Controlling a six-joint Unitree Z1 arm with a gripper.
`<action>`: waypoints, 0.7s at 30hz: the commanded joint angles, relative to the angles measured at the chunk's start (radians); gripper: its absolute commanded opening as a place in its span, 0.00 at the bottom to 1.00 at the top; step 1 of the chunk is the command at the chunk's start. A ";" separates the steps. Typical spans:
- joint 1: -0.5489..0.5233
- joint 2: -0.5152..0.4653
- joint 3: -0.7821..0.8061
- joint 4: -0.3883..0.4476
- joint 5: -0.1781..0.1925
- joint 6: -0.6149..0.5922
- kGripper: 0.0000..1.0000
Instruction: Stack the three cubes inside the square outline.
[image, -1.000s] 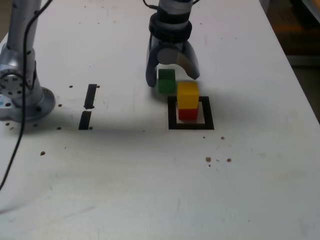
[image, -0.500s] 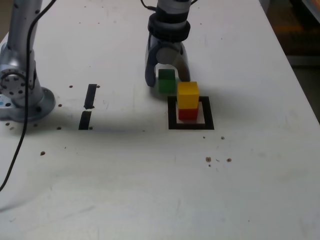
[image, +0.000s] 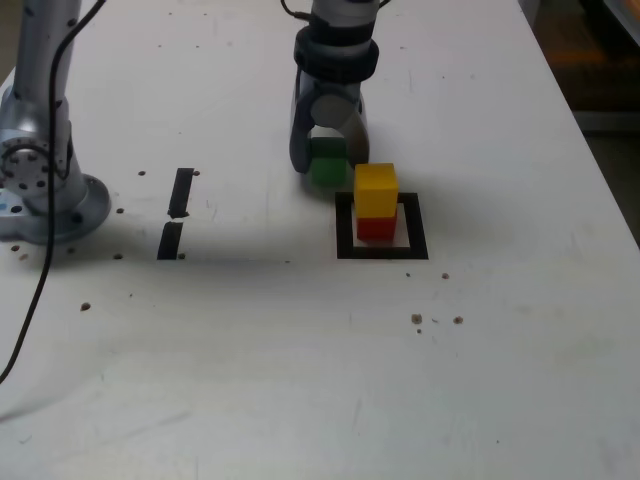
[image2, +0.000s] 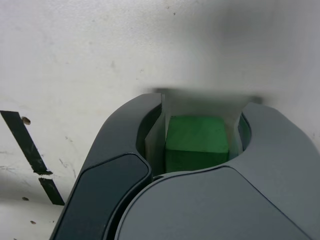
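The gripper (image: 327, 160) squeezes the green cube (image: 327, 163) on the table (image: 300, 350). Just beside it, the yellow cube (image: 376, 191) sits on the red cube (image: 376, 228) inside the square outline (image: 381, 249).

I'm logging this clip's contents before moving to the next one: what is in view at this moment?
green cube: one, green, on the table between the end effector's jaws, just beyond the square outline
yellow cube: one, yellow, on top of the red cube
red cube: one, red, inside the square outline, bottom of the stack
square outline: one, black tape, white inside, mid-table
tape strips: two, black, short, toward the exterior view's left
table: one, white, speckled with small dark specks
arm base: one, silver, exterior view's left edge, with a black cable
end effector: one, grey, shut on the green cube
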 joint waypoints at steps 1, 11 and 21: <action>0.002 -0.031 -0.005 0.017 0.001 -0.008 0.08; -0.006 -0.162 -0.101 0.201 0.040 -0.048 0.07; -0.078 -0.232 -0.298 0.411 0.062 -0.118 0.07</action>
